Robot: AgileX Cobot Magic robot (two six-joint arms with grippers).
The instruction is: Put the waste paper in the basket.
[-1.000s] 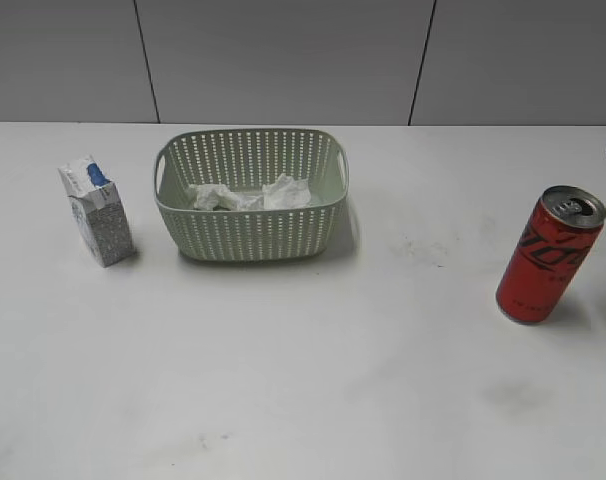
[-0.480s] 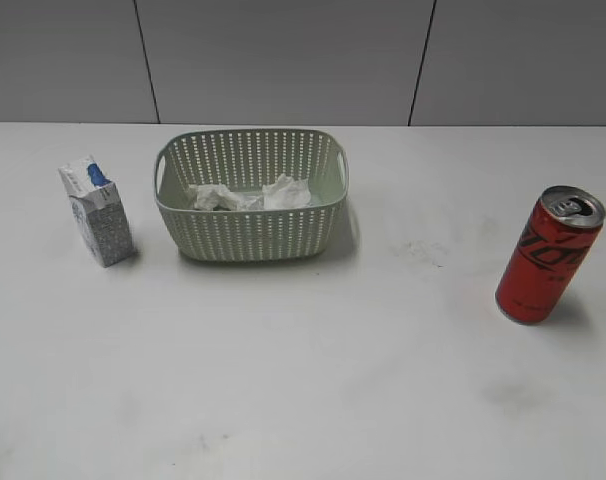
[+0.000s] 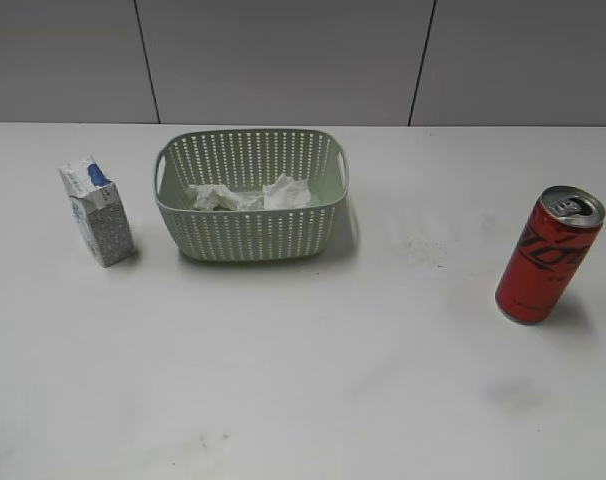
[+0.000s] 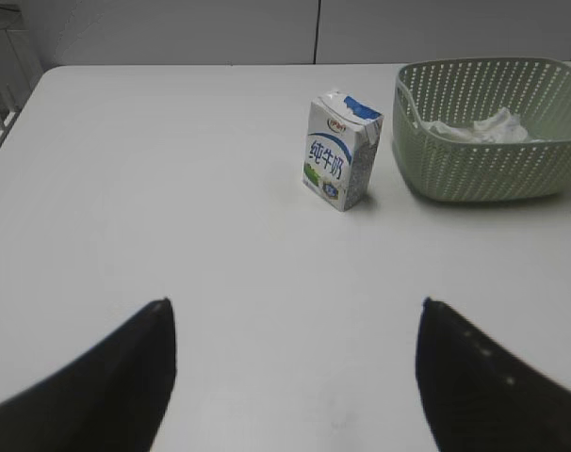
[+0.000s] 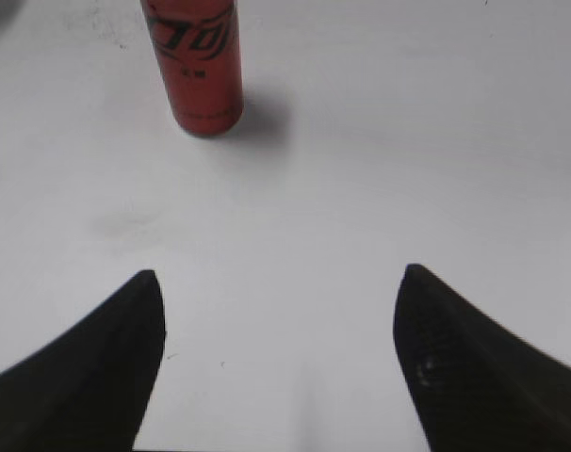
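The pale sage-green basket (image 3: 251, 215) stands at the back left of the white table; it also shows in the left wrist view (image 4: 493, 160). Crumpled white waste paper (image 3: 251, 193) lies inside it, and shows in the left wrist view (image 4: 481, 127). Neither arm shows in the exterior view. My left gripper (image 4: 295, 306) is open and empty above bare table, well short of the basket. My right gripper (image 5: 278, 275) is open and empty above bare table, just short of the red can.
An upright grey-white speckled packet with a blue top (image 3: 97, 211) stands left of the basket, also in the left wrist view (image 4: 342, 151). A red drink can (image 3: 549, 255) stands at the right, also in the right wrist view (image 5: 193, 61).
A dark part of the right arm at the right edge of the exterior view one second ago has gone out of view. Nothing else has moved.
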